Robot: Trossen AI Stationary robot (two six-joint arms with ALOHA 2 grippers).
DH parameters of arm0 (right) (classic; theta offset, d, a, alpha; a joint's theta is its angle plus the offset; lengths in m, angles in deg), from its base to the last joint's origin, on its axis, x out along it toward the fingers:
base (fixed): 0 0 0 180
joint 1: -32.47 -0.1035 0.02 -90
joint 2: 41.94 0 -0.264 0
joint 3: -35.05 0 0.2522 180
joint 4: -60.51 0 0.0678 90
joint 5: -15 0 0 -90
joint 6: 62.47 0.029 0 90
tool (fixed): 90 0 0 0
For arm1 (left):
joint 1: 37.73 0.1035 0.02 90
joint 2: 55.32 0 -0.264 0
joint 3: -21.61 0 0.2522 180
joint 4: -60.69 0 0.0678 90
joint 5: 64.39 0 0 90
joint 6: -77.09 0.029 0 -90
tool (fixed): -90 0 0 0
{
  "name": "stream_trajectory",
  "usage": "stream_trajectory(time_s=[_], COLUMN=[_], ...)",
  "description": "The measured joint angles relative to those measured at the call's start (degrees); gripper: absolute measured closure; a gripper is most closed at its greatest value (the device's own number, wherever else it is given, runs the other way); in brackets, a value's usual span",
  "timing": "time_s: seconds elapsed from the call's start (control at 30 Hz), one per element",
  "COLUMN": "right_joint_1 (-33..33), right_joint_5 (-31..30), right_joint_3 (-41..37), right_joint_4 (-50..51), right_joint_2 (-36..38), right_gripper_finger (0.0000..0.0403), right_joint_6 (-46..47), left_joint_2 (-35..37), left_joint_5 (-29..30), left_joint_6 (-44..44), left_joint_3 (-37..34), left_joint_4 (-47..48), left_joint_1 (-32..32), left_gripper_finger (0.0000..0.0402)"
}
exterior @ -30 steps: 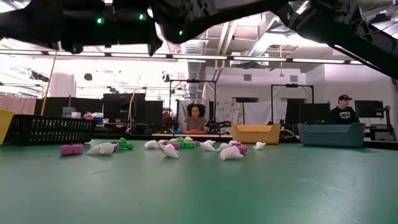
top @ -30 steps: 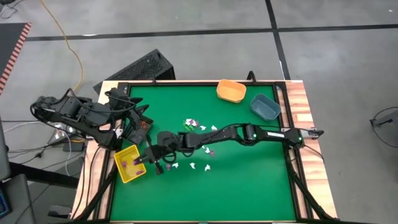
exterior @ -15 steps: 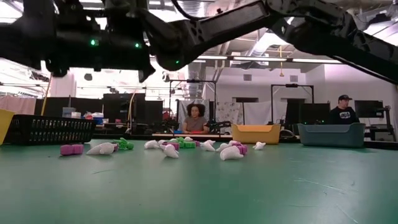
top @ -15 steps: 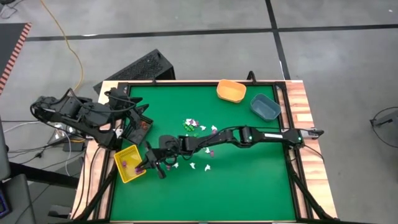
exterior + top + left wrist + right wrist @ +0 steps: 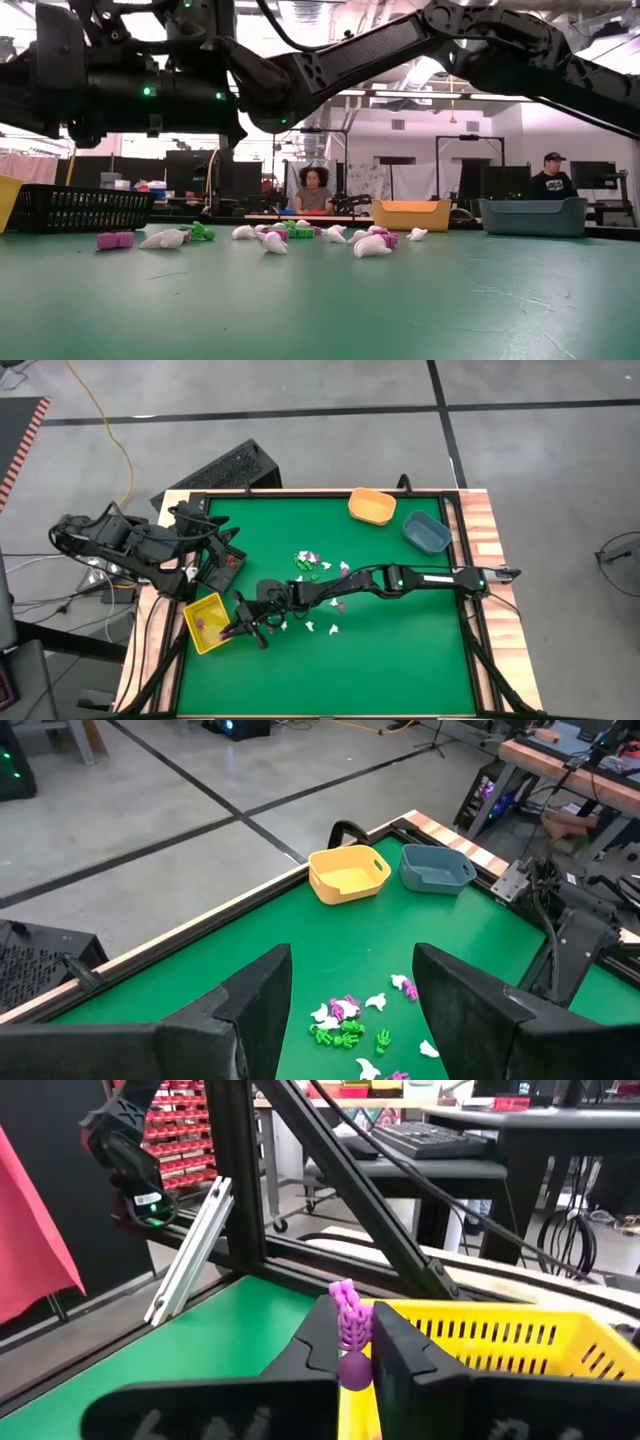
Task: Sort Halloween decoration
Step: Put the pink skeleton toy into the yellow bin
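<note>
Right wrist view gives us the best look: the right gripper (image 5: 355, 1355) has its two dark fingers pinched on a purple trinket (image 5: 348, 1320), which sticks up between them, so it's clamped and not dropped yet. Just past the fingertips sits the yellow bin (image 5: 520, 1345), and from above we see that gripper (image 5: 243, 628) hanging at the bin's edge (image 5: 196, 638), with a purple piece or two already lying inside. Our guess is purple goes in yellow, and holding the piece over the rim makes sense so it lands in the basket instead of bouncing onto the green table (image 5: 400, 660). The rest of the Halloween decoration (image 5: 318, 565) is scattered mid-table, white, green and purple bits, near the stretched-out right arm; lots left to sort, we'd say. The left gripper (image 5: 350, 990) is parked over by the table's left edge beside the black bin (image 5: 222, 563), fingers spread apart with nothing between them, looking across at the pile. The orange bin (image 5: 372, 506) and blue bin (image 5: 426, 531) sit at the far right corner, well apart from the action.
</note>
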Motion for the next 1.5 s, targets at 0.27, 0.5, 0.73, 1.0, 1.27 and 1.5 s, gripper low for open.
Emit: stream_trajectory(time_s=[0.27, 0.5, 0.73, 1.0, 1.27, 1.5], right_joint_1=[0.0, 0.04, 0.04, 0.65, 4.14, 9.74], right_joint_5=[-2.28, -3.21, -3.65, -5.43, -4.47, -4.61], right_joint_3=[0.02, 0.02, 0.02, 0.04, 0.04, 0.16], right_joint_4=[-0.08, 0.74, 1.66, 3.41, 15.56, 42.55], right_joint_2=[0.0, 0.0, 0.02, 0.04, 6.2, 14.38], right_gripper_finger=[0.0343, 0.0326, 0.0307, 0.0281, 0.028, 0.028], right_joint_6=[-1.57, -1.77, -1.77, -1.61, -1.6, -12.6], left_joint_2=[0.0, 0.0, 0.0, 0.0, 0.01, 0.02], left_joint_5=[0.02, 0.09, 0.09, 0.09, 0.07, 0.05], left_joint_6=[0.04, 1.13, 1.77, 1.99, 2.01, 2.01], left_joint_3=[0.0, 0.0, 0.0, 0.0, 0.0, 0.0], left_joint_4=[0.02, 0.04, 0.06, 0.05, 0.06, 0.06], left_joint_1=[0.0, 0.02, 0.02, 0.02, 0.02, 0.02], left_gripper_finger=[0.0202, 0.0202, 0.0202, 0.0202, 0.0202, 0.0202])
